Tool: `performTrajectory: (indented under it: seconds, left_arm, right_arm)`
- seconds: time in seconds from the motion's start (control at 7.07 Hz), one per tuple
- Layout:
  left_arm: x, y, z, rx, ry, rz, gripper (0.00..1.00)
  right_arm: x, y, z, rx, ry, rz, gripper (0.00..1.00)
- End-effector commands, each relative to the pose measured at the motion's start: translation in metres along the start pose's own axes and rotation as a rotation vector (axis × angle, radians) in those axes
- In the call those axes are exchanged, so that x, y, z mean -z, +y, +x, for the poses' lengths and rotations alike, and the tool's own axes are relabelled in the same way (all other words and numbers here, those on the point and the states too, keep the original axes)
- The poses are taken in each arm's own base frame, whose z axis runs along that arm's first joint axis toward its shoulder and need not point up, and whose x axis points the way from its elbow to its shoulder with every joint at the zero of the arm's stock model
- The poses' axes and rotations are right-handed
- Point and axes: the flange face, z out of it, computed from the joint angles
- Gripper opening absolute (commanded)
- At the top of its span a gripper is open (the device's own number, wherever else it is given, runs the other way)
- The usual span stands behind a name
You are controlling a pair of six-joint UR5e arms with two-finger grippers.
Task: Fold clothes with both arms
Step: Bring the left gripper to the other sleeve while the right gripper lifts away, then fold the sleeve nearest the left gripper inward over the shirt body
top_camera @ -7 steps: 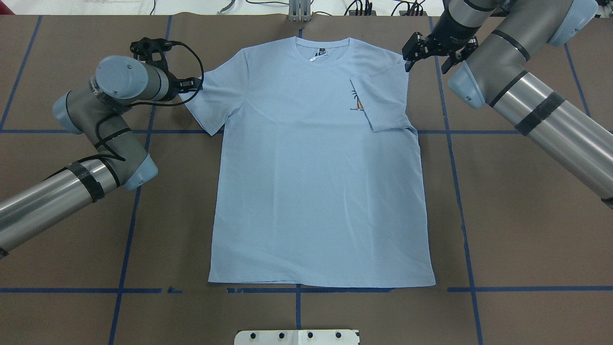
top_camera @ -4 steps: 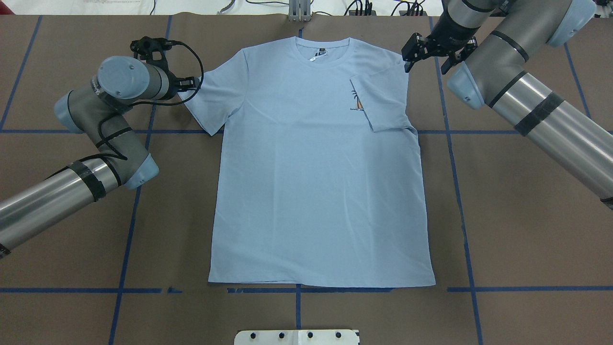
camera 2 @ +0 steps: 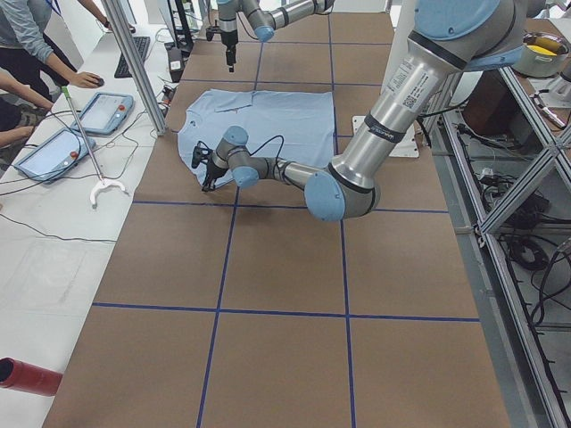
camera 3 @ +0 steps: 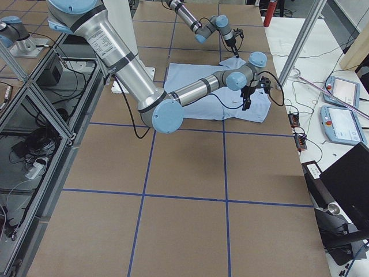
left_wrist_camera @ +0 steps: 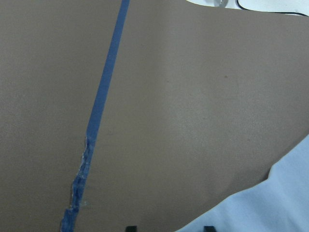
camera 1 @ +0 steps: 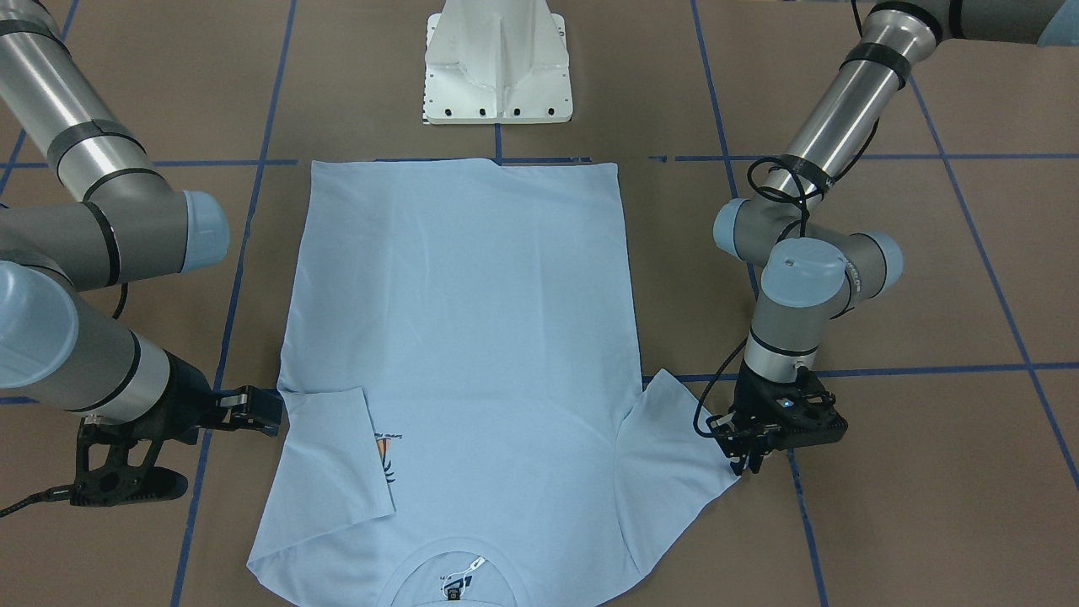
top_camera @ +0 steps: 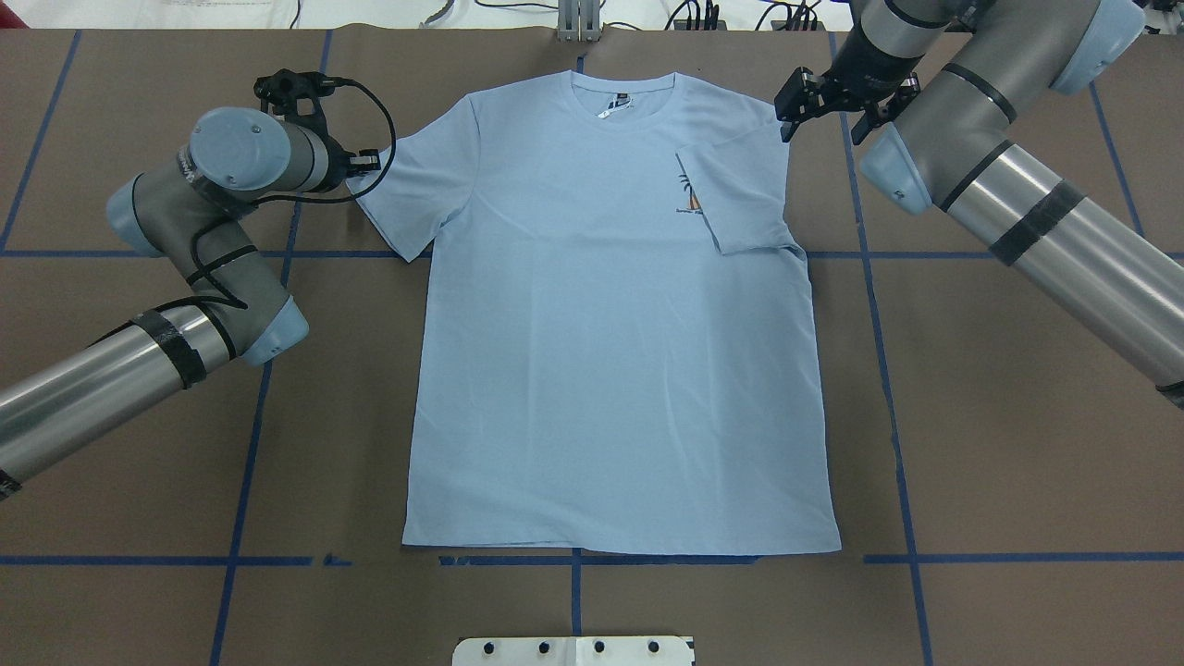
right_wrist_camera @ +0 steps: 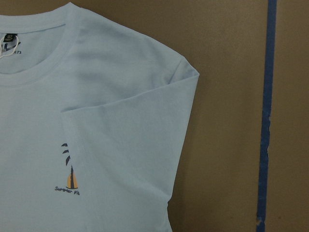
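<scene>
Lying flat mid-frame in the overhead view, collar toward the top edge, the T-shirt (top_camera: 610,351) rested on the brown surface (top_camera: 1017,425). Its folded sleeve (top_camera: 740,199) was turned in over the chest print at upper right (apparently the first fold, finished). The spread sleeve (top_camera: 407,199) lay out at upper left, likely next. There the left gripper (camera 1: 748,459) met the hem, fingers narrowly parted around the edge and not yet clamped. The right gripper (top_camera: 823,125) hovered just beyond the shoulder, fingers wide, holding nothing.
</scene>
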Motion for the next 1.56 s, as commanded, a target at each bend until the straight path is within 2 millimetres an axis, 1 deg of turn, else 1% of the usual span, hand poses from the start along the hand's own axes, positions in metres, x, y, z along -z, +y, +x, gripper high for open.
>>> performTrajectory:
  seconds: [0.0, 0.14, 0.28, 0.42, 0.57, 0.71, 0.85, 0.99, 1.13, 1.27, 1.41]
  left_arm:
    - [0.006, -0.002, 0.006, 0.000, 0.013, -0.001, 0.00]
    - [0.015, -0.006, 0.015, 0.000, 0.026, 0.003, 0.00]
    - [0.026, -0.011, 0.034, 0.001, 0.022, -0.024, 0.00]
    - [0.041, -0.022, 0.060, 0.005, 0.004, -0.034, 0.00]
    - [0.056, -0.039, 0.101, 0.019, -0.014, -0.042, 0.00]
    - [0.073, -0.048, 0.149, 0.054, -0.023, -0.056, 0.00]
    - [0.082, -0.035, 0.204, 0.110, 0.002, -0.079, 0.00]
    - [0.079, -0.021, 0.267, 0.160, 0.008, -0.111, 0.00]
    - [0.072, 0.001, 0.288, 0.174, 0.008, -0.134, 0.00]
    - [0.060, 0.013, 0.286, 0.176, 0.009, -0.141, 0.00]
    - [0.052, 0.013, 0.283, 0.179, 0.026, -0.114, 0.00]
  right_arm:
    - [-0.001, 0.000, 0.000, 0.001, 0.001, 0.000, 1.00]
    - [-0.001, 0.000, 0.001, 0.000, 0.002, 0.000, 1.00]
    - [-0.002, 0.001, 0.000, -0.001, 0.003, -0.001, 1.00]
    - [-0.002, 0.002, 0.001, 0.000, 0.004, 0.001, 1.00]
    - [-0.002, 0.002, -0.001, 0.006, 0.005, 0.007, 1.00]
    - [-0.003, 0.003, -0.002, 0.008, 0.005, 0.007, 1.00]
    - [-0.003, 0.003, -0.001, 0.008, 0.005, 0.007, 1.00]
    - [-0.005, 0.003, -0.002, 0.009, 0.005, 0.006, 1.00]
    - [-0.007, 0.004, -0.001, 0.008, 0.007, 0.004, 1.00]
    - [-0.008, 0.004, 0.001, 0.006, 0.010, 0.004, 1.00]
    - [-0.008, 0.004, 0.000, 0.007, 0.014, 0.006, 1.00]
